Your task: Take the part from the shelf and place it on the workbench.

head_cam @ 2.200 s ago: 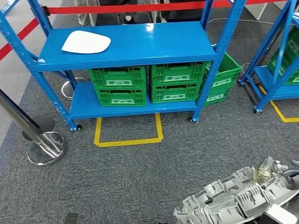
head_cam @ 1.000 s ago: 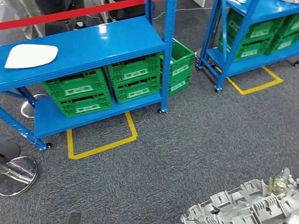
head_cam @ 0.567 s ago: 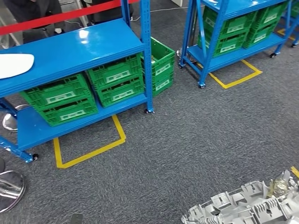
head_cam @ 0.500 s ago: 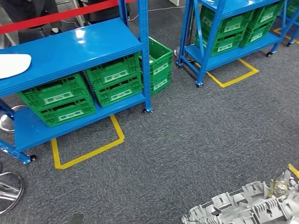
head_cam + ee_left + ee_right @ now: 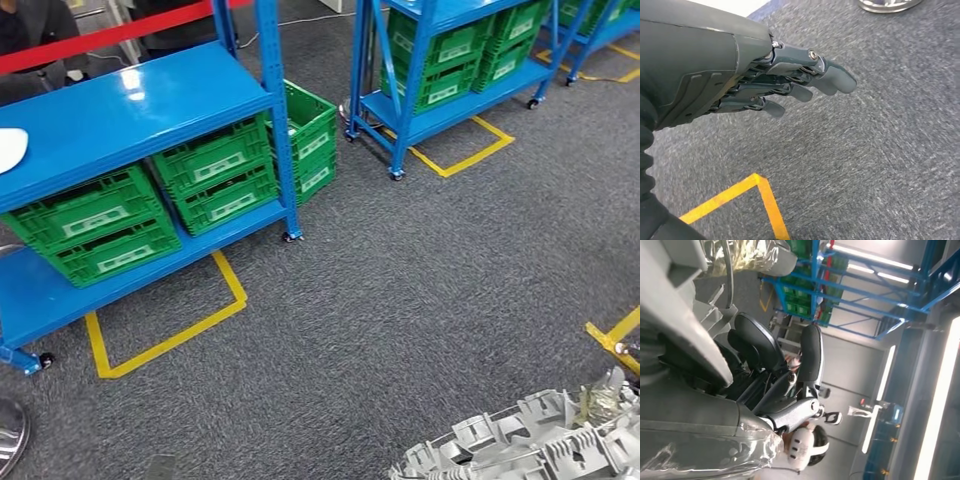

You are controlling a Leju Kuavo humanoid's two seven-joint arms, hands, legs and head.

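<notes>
- I am carrying the part (image 5: 528,445), a pale grey ribbed plastic moulding with a crinkled scrap of clear wrap on it. It lies low in front of me, on my right side, over grey carpet (image 5: 392,310).
- My right robot hand (image 5: 768,375) is under the part. Its dark fingers curl up against the grey moulding, so I judge it is grasping the part from below, a hold that suits so long and flat a piece.
- In the right wrist view the part lies right against this robot hand, and shiny wrap covers the wrist behind it.
- My left robot hand (image 5: 791,85) hangs at my side above the carpet. It is released and holds nothing, its fingers stretched out nearly straight and close together.
- Below the left robot hand a corner of yellow floor tape (image 5: 753,200) marks the carpet.
- A blue shelf (image 5: 128,110) stands well ahead of the carried part and off to my left. Green crates (image 5: 211,180) fill its lower level and a white object (image 5: 11,148) sits at its far left edge.
- A second blue shelf (image 5: 423,60), also holding green crates, stands farther off, ahead of my right robot hand.
- I cannot see a desk, so I judge the part is off the shelf and the placing step is not yet done.
</notes>
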